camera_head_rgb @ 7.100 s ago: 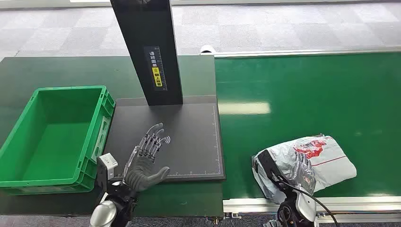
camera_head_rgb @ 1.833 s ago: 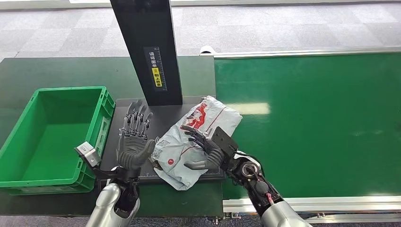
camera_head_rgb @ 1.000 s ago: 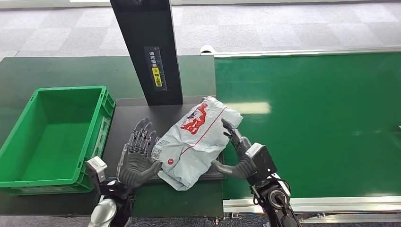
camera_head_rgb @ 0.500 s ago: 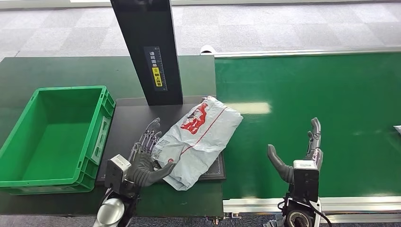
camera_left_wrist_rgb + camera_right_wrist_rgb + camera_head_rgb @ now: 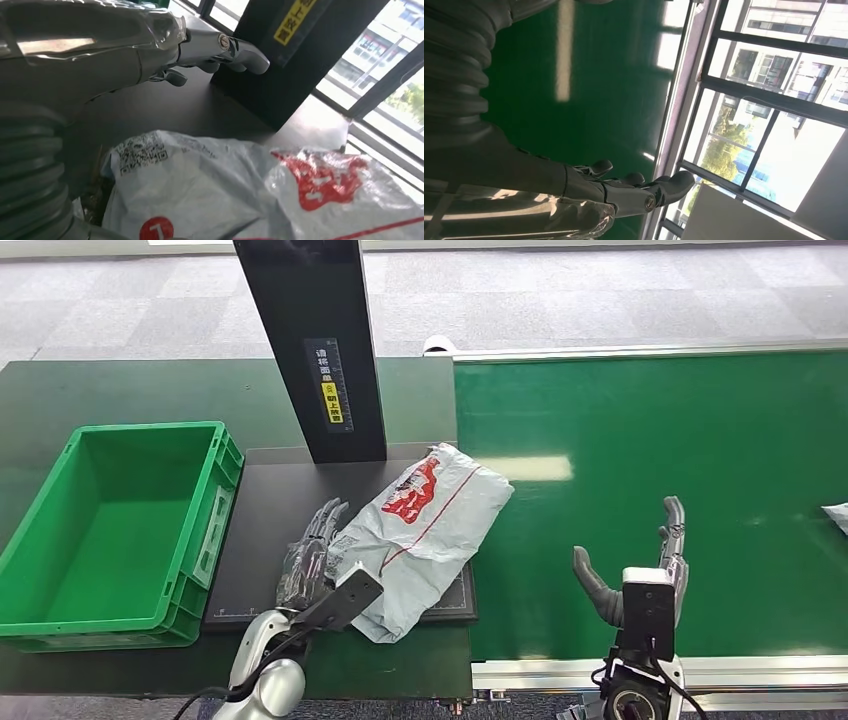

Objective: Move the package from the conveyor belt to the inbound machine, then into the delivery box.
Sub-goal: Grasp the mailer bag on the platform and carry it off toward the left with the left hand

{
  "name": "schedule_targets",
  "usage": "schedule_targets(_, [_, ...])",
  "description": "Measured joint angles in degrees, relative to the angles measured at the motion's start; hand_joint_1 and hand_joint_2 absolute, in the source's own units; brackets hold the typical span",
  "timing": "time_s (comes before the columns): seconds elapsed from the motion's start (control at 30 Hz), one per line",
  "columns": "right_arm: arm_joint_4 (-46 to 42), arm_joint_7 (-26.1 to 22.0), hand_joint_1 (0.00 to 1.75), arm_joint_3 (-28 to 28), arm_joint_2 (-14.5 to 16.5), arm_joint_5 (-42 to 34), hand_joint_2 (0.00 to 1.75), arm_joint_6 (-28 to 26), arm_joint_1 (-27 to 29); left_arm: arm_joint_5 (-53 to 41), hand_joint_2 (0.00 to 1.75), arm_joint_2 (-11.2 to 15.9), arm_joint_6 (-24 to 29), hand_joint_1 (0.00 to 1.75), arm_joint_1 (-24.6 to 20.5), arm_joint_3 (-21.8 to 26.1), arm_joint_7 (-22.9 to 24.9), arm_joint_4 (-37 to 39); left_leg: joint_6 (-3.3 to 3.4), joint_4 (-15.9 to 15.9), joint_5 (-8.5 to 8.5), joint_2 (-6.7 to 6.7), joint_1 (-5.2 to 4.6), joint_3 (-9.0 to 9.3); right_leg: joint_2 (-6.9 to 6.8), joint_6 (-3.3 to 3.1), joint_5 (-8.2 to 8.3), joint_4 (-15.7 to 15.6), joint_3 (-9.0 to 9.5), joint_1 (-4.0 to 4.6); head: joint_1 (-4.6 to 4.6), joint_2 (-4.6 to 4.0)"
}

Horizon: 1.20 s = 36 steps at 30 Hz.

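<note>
The grey package (image 5: 425, 530) with red print lies slantwise on the black platform (image 5: 270, 530) of the inbound machine, one corner hanging over the platform's front edge. My left hand (image 5: 312, 560) lies on the platform right at the package's left edge, fingers stretched out, gripping nothing. The left wrist view has the package (image 5: 225, 195) close under the palm and the fingers (image 5: 220, 47) reaching toward the machine's black column (image 5: 295, 60). My right hand (image 5: 645, 575) is raised over the green conveyor belt (image 5: 650, 440), well right of the package, fingers apart and empty; the right wrist view shows that hand (image 5: 624, 192) over the belt.
An empty green delivery box (image 5: 40, 540) stands left of the platform. The machine's black column (image 5: 315, 340) rises behind the package. A second light package (image 5: 838, 515) peeks in at the belt's right edge. A metal rail (image 5: 700, 672) runs along the belt's near side.
My left hand has rolled onto its edge and closed in on the package's left side. My right hand has risen over the belt. The package at the right edge has edged in.
</note>
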Motion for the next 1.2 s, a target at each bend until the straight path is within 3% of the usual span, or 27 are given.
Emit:
schedule_targets(0.47, [0.1,0.3,0.00,-0.3,0.8,3.2,1.75,0.9,0.0,-3.4,1.75,0.0,-13.0,0.01,-3.0,-5.4,-2.7,9.5,0.01,0.0,0.00,-0.02,0.00,0.03,-0.04,0.00,0.00,0.0,0.10,-0.01,0.00,0.00])
schedule_targets(0.5, [0.1,0.4,0.00,-0.3,0.9,3.3,1.75,1.1,0.0,-3.2,1.75,0.0,-13.6,0.12,-3.2,-5.8,-3.2,9.9,0.01,0.0,0.00,-0.03,0.00,0.05,-0.05,0.00,0.00,0.0,0.13,-0.01,0.00,0.00])
schedule_targets(0.6, [0.1,1.2,0.00,-0.5,0.9,3.7,1.75,2.0,0.1,-2.6,1.75,0.1,-13.5,1.33,-3.9,-7.0,-4.8,11.1,0.01,0.0,0.00,-0.03,-0.01,0.11,-0.06,0.00,0.00,0.0,0.18,-0.02,-0.01,0.00])
schedule_targets(0.63, [0.1,1.4,0.00,-0.5,0.9,3.8,1.75,2.2,0.2,-2.7,1.75,0.2,-13.0,1.64,-3.9,-7.5,-5.2,11.4,0.01,0.0,0.00,-0.03,-0.01,0.12,-0.06,0.00,0.00,0.0,0.18,-0.02,-0.01,0.00])
schedule_targets(0.77, [0.1,1.5,0.00,-0.9,0.9,4.0,1.75,2.5,0.7,-3.2,1.75,0.4,-11.8,1.74,-4.3,-8.7,-5.8,11.9,0.01,0.0,0.00,-0.04,-0.02,0.12,-0.06,0.00,0.00,0.0,0.19,-0.02,-0.01,0.00])
schedule_targets(1.2, [-0.6,1.4,0.00,-2.0,1.0,4.2,1.75,2.8,1.2,-4.0,1.75,0.5,-10.4,1.75,-6.0,-10.6,-6.5,12.9,0.01,0.0,0.00,-0.03,-0.02,0.17,-0.05,0.00,0.00,0.0,0.20,-0.02,-0.01,0.00])
